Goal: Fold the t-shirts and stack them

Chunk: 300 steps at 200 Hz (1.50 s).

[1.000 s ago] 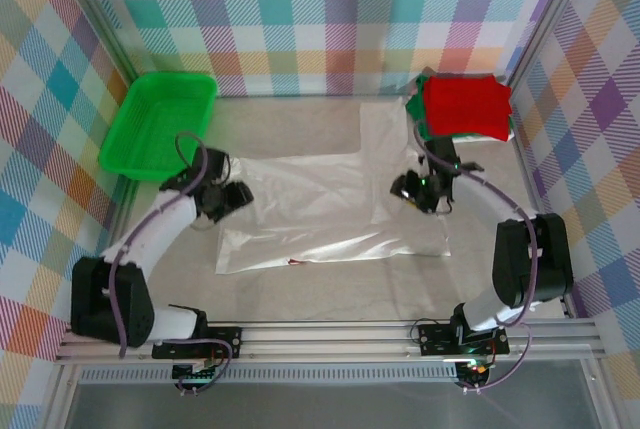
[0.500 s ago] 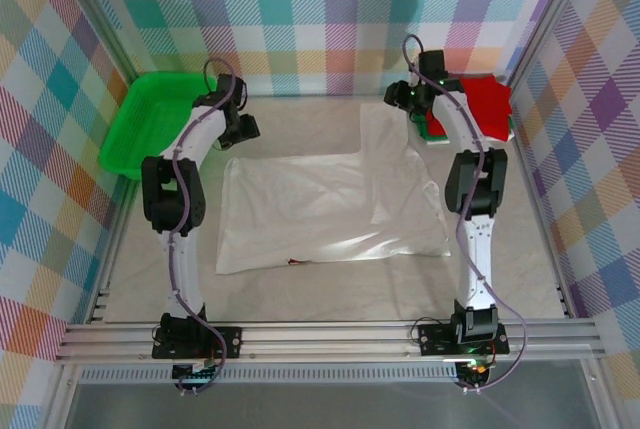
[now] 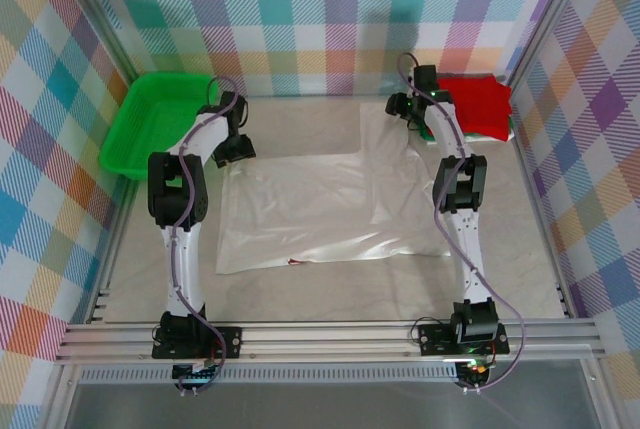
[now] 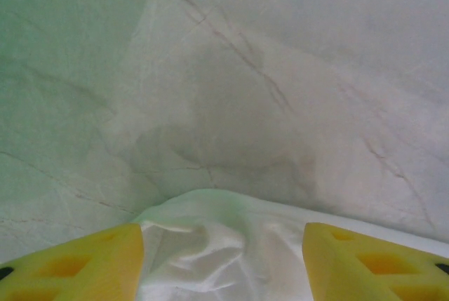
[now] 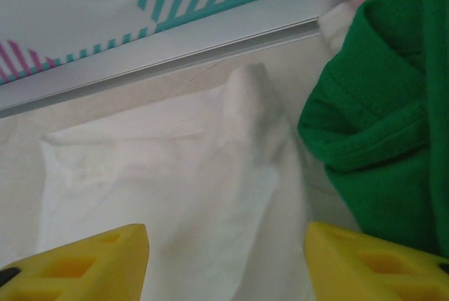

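- Top external: white t-shirt [image 3: 320, 204] lies spread on worktop [image 3: 300, 294].
- Left end effector [image 3: 238, 149] open at its far-left edge.
- Right end effector [image 3: 402, 107] open beside folded green t-shirt [image 5: 379, 139].

A green plastic tray [image 3: 150, 129] sits at the far left corner of the pale marbled surface [image 3: 330, 294], enclosed by bright plaid-patterned walls [image 3: 300, 19].

Right tool [image 5: 224, 262]: yellow fingers [image 5: 77, 259] spread apart above white t-shirt [image 5: 175, 189]; green t-shirt [image 5: 379, 139] just beside, right; aluminium rail [image 5: 175, 48] behind.
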### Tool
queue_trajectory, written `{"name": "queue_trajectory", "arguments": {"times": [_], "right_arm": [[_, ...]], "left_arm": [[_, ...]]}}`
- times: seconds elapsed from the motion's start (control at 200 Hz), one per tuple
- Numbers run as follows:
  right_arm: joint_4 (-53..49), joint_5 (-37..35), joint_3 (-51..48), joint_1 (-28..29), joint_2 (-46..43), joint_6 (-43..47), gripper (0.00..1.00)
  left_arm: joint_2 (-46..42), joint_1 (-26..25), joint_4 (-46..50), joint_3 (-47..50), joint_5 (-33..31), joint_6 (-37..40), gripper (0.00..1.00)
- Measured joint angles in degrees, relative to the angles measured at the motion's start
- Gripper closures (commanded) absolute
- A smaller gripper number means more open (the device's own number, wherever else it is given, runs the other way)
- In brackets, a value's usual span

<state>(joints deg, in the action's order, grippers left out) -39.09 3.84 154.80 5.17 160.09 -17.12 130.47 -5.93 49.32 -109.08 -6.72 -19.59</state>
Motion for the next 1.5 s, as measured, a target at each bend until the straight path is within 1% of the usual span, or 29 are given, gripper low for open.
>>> {"name": "queue_trajectory", "arguments": {"times": [0.06, 0.105, 0.15, 0.185, 0.24, 0.265, 0.335, 0.35, 0.405, 0.485, 0.56, 0.615, 0.69, 0.81, 0.94, 1.195, 1.4, 1.5], "right_arm": [[0.42, -0.22, 1.09, -0.02, 1.2, -0.04, 0.39], [0.76, -0.28, 1.16, -0.02, 1.49, -0.2, 0.38], [1.11, -0.42, 1.16, -0.02, 1.75, -0.37, 0.37], [1.7, -0.46, 1.16, -0.02, 1.88, -0.52, 0.37], [2.73, -0.42, 1.36, -0.04, 2.16, -0.96, 0.38], [3.34, -0.39, 1.46, -0.17, 2.29, -1.27, 0.39], [4.92, -0.15, 1.73, -0.35, 2.73, -1.79, 0.47], [5.33, -0.11, 1.77, -0.33, 2.86, -2.25, 0.48], [7.1, 0.37, 2.08, -0.35, 3.32, -2.43, 0.59], [9.05, 0.81, 2.78, -0.39, 4.11, -3.65, 0.69], [10.45, 0.92, 3.04, -0.5, 4.44, -4.0, 0.8], [11.34, 0.87, 3.04, -0.5, 4.44, -4.0, 0.85], [12.68, 0.66, 3.15, -0.5, 4.44, -4.24, 0.93], [13.7, 0.52, 3.15, -0.52, 4.44, -3.58, 1.0], [15.21, 0.46, 1.84, -0.5, 3.89, -2.97, 1.0], [16.15, 1.84, -1.53, -0.5, 0.13, -1.16, 1.0], [17.68, 3.54, -11.76, -0.5, -9.46, 0.44, 1.0], [20.48, 5.18, -19.96, -0.5, -15.74, 1.2, 1.0]], "left_arm": [[0.15, 0.26, -0.07, 0.13, 0.0, -0.13, 0.47], [0.31, 0.42, -0.35, 0.13, 0.09, -0.15, 0.53], [0.37, 0.48, -0.63, 0.13, 0.15, 0.04, 0.56], [0.44, 0.55, -0.94, 0.13, 0.17, 0.0, 0.61], [0.74, 0.57, -1.55, 0.11, 0.26, -0.15, 0.66], [0.92, 0.57, -1.66, 0.11, 0.44, -0.11, 0.7], [1.49, 0.59, -1.81, 0.11, 0.87, -0.28, 0.82], [1.64, 0.59, -1.84, 0.11, 1.09, 0.39, 0.84], [1.97, 0.61, -2.01, 0.11, 1.42, -0.02, 0.92], [2.01, 0.72, -2.36, 0.09, 1.7, 0.33, 1.0], [2.01, 0.83, -2.99, 0.09, 1.7, 0.15, 1.0], [1.92, 0.87, -3.13, 0.09, 1.68, 0.15, 1.0], [1.86, 0.87, -3.26, 0.09, 1.62, 0.15, 1.0], [1.51, 0.87, -3.43, 0.09, 1.49, 0.13, 1.0], [0.63, 0.87, -4.52, 0.76, 1.4, 0.13, 1.0], [-4.46, 1.14, -9.14, 6.84, 0.61, 0.15, 1.0], [-8.37, 1.75, -13.03, 10.67, 0.63, 0.37, 1.0], [-9.84, 1.75, -15.76, 12.76, 0.87, 1.03, 1.0]]}}
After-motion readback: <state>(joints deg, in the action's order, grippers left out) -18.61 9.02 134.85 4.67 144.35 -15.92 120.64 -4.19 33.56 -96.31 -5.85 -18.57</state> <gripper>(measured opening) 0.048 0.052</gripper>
